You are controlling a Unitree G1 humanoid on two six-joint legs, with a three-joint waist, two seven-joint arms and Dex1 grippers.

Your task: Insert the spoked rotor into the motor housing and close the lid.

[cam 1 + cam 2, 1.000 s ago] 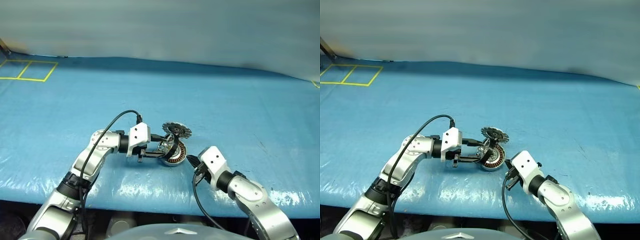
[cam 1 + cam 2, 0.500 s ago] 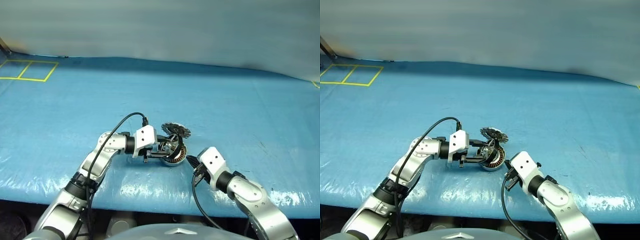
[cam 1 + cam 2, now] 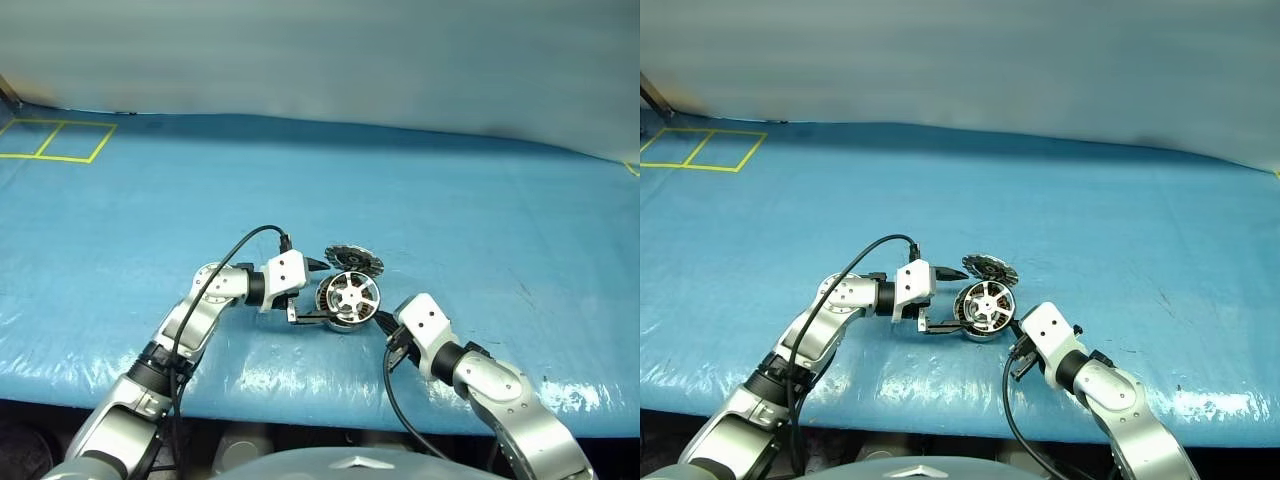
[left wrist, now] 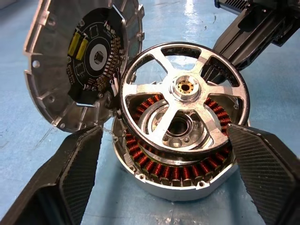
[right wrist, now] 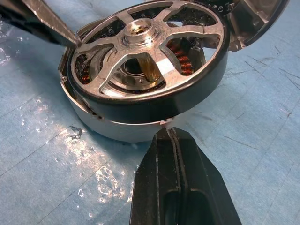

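The spoked rotor sits tilted on the motor housing, near the blue tabletop's front edge; stiff metal, best pressed at the rim. Left gripper is spread wide, right gripper closed, empty

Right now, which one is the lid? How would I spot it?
Look at the middle of the blue table cover, where the two arms meet at the silver motor housing. Leaning against its far side is the lid, a grey disc with a dark centre, not spoked like the rotor.
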